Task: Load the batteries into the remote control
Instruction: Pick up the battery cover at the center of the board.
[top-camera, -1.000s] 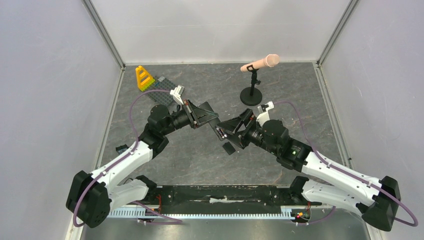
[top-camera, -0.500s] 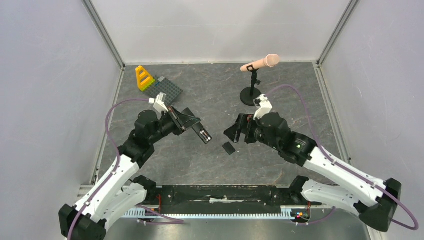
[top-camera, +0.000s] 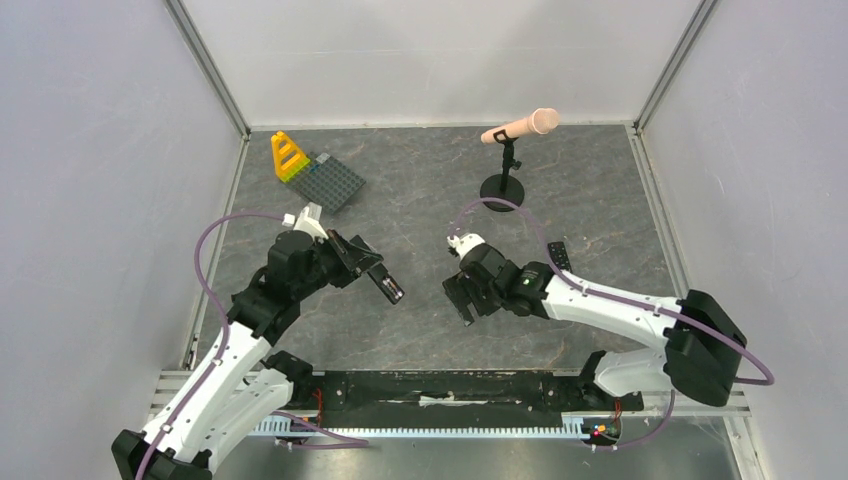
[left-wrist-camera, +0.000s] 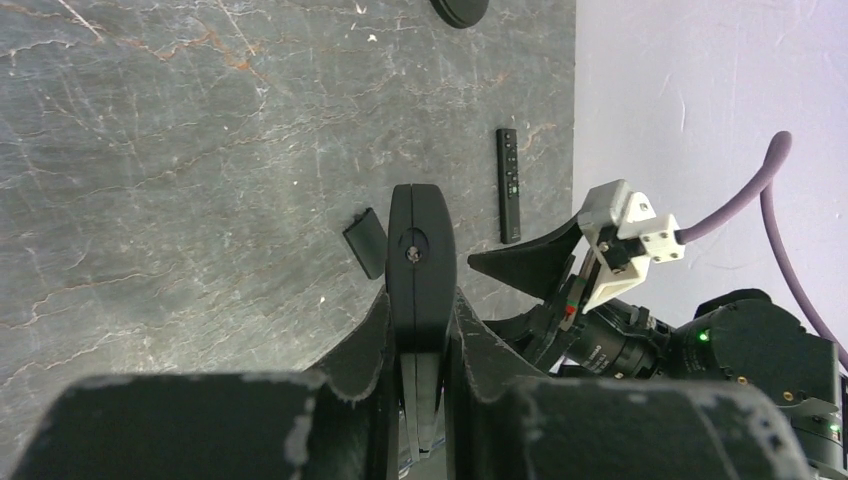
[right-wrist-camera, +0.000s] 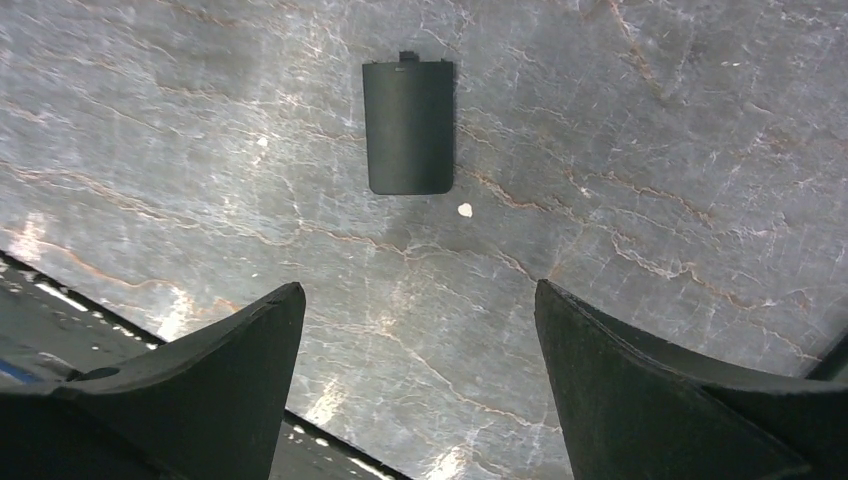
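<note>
Remote control (left-wrist-camera: 420, 260) clamped edge-on in left pincer (left-wrist-camera: 420, 335), free end sticking out over the tabletop (top-camera: 420, 330), left of centre. Right pincer (right-wrist-camera: 418, 295) spread wide, nothing btwn its fingers, hovering over the battery cover (right-wrist-camera: 408, 125). Cover lies flat on bare stone w/ free room on all 4 sides. 2nd remote w/ buttons (top-camera: 560, 255) lies just beyond right forearm. Mic stand (top-camera: 503, 188) and brick plate (top-camera: 332, 182) sit toward far edge, well apart from both pincers.
</note>
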